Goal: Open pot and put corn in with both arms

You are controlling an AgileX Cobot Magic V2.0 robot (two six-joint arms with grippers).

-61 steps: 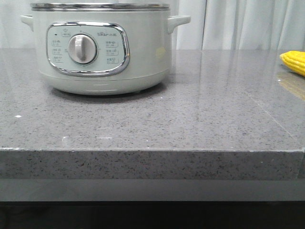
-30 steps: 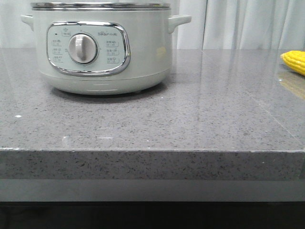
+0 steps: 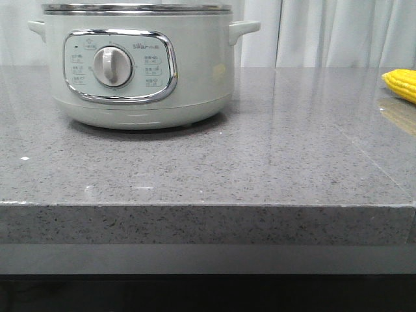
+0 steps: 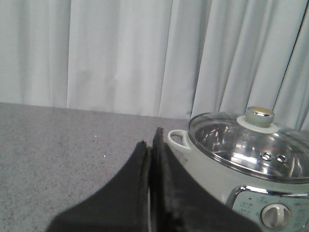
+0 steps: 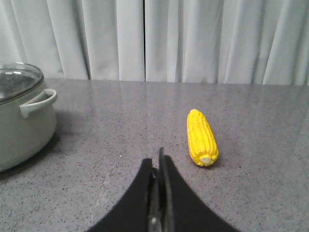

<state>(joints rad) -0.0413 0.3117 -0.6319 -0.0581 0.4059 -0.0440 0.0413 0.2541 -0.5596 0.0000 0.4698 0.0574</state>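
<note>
The pot (image 3: 133, 65) fills the upper left of the front view, standing on the grey speckled tabletop (image 3: 260, 162) with its chrome-framed panel and round dial (image 3: 112, 67) facing the camera and its top edge cut by the frame. Its metal rim runs just under the upper border, and a side handle sticks out at each side. The corn (image 3: 401, 84) shows only as a yellow end at the right edge of that view, lying on the tabletop well apart from the pot. In the left wrist view the pot sits at the lower right, covered by a glass lid (image 4: 248, 145) with a round knob (image 4: 259, 116) on top; the lid is on. The left pincer (image 4: 150, 145) rises from the bottom centre, its two dark fingers pressed together with nothing between them, near the pot's handle. In the right wrist view the corn lies lengthwise just right of centre, one end toward the camera, and the right pincer (image 5: 158, 166) at the bottom centre is likewise closed and empty, apart from the cob. Pale curtains (image 5: 169, 38) hang behind.
</note>
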